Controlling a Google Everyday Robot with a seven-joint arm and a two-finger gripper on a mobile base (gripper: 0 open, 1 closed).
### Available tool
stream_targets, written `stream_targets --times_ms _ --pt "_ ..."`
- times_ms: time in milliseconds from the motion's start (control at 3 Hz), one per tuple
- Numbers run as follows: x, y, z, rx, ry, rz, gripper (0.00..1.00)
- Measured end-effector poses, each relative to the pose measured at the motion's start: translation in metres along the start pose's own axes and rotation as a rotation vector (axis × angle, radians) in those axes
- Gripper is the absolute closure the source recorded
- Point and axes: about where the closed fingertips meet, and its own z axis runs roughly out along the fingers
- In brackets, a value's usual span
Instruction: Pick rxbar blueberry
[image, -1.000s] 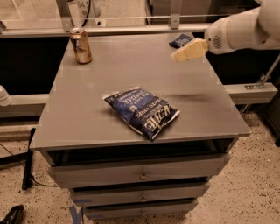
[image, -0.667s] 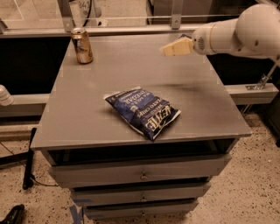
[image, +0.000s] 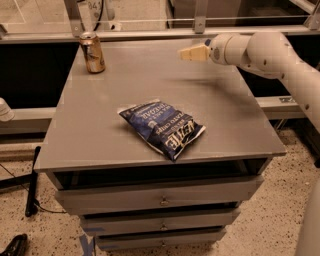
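My gripper (image: 186, 53) hangs above the far right part of the grey table (image: 100, 125) and points left, on the end of the white arm (image: 270, 52) that reaches in from the right. The rxbar blueberry barely shows; most of the spot at the table's far right where it lies is covered by my wrist. The large crinkled blue-and-white chip bag (image: 162, 127) lies near the table's front middle, well in front of the gripper.
A tan drink can (image: 93, 52) stands upright at the table's far left corner. The table has drawers (image: 162, 200) below its front edge. A metal rail (image: 150, 34) runs behind the table. Cables and dark items lie on the floor at the left.
My arm has swung left over the back of the table. The small navy bar seen at the far right a second ago is now mostly covered by the wrist.
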Motion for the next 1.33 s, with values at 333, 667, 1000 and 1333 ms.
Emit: stream_targets --times_ms 333,667,1000,1333 --pt "0.02 -0.026 0.024 0.013 -0.003 -0.032 0.0" --pt "0.038 -0.052 0.035 0.037 0.009 -0.049 0.0" --pt "0.046 -0.075 0.037 0.064 0.026 -0.061 0.0" --pt "0.05 -0.092 0.038 0.085 0.035 -0.05 0.0"
